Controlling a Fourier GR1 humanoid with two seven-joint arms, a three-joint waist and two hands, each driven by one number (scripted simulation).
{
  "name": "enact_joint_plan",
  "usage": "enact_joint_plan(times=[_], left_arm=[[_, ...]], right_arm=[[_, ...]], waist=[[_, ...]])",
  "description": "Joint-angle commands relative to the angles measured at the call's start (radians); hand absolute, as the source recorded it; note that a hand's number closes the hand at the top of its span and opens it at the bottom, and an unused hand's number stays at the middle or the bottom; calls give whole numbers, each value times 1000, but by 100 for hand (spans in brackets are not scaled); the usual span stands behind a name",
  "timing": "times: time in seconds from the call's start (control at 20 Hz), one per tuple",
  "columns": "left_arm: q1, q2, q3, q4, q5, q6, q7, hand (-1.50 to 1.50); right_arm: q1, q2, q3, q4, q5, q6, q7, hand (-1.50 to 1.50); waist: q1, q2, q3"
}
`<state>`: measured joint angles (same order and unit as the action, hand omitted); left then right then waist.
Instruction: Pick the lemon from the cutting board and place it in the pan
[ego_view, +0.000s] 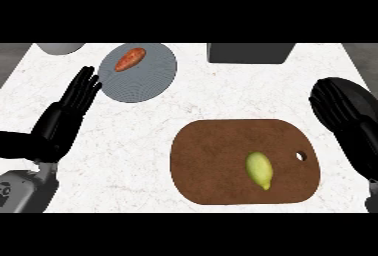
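Note:
A yellow-green lemon lies on the brown cutting board, right of the board's middle and near its hanging hole. A squarish container shows as a dark grey shape at the counter's far edge, cut off by the view's top. My right hand hangs at the right edge, above and to the right of the board, apart from the lemon, fingers relaxed and holding nothing. At the left, my left hand rests open with its fingers pointing up.
A grey round plate at the back left carries an orange-red sweet potato. A pale grey rounded object sits at the far left corner. White marble counter lies between the left hand and the board.

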<state>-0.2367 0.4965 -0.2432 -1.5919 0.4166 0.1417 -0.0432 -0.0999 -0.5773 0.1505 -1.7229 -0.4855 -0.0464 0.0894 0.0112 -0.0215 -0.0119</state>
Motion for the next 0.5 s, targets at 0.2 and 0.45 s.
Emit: enact_joint_plan(times=[0.2,0.45], left_arm=[[5,47,-40,30,-155,52,125,0],[59,24,-71,65,-136,25,117,0]], right_arm=[[-57,66,-88,143,97,-15,-196,-150],[49,59,-43,187,505,-391,-278,150]], waist=[[-5,25,14],[-23,28,14]])
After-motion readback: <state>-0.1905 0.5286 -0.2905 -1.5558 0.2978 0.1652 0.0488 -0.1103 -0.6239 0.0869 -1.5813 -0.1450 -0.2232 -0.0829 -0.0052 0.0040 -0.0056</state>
